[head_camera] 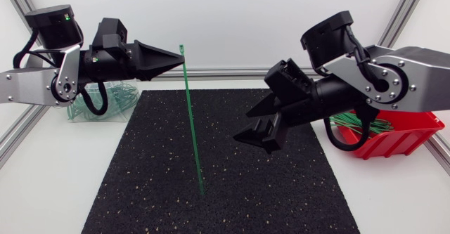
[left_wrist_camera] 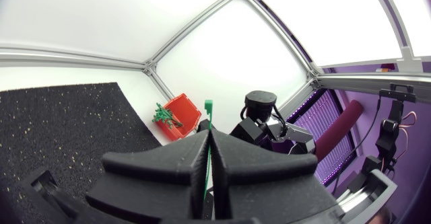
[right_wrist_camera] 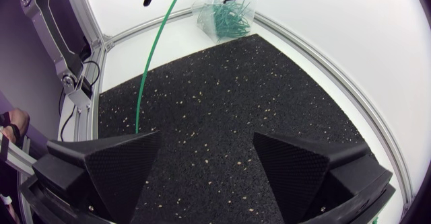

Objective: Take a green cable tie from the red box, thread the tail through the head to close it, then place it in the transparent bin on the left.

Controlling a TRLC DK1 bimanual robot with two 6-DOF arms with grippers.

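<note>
the thin green plastic cable tie point(head_camera: 191, 121) is hanging light and whippy, my left gripper point(head_camera: 180, 60) pinching it just below its head, my spread-open right gripper point(head_camera: 254, 124) probably needing the loose tail.

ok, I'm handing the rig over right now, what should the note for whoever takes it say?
Left gripper: shut on a green cable tie, gripped just below its head, with the tail hanging down towards the black mat.
Right gripper: open and empty, hovering over the mat beside the tie.
Red box: at the right, with more green ties in it.
Transparent bin: at the left behind the left arm, with green ties inside.
Done: one tie is out of the box.
Left: thread the tail through the head, then put the tie in the bin.
</note>
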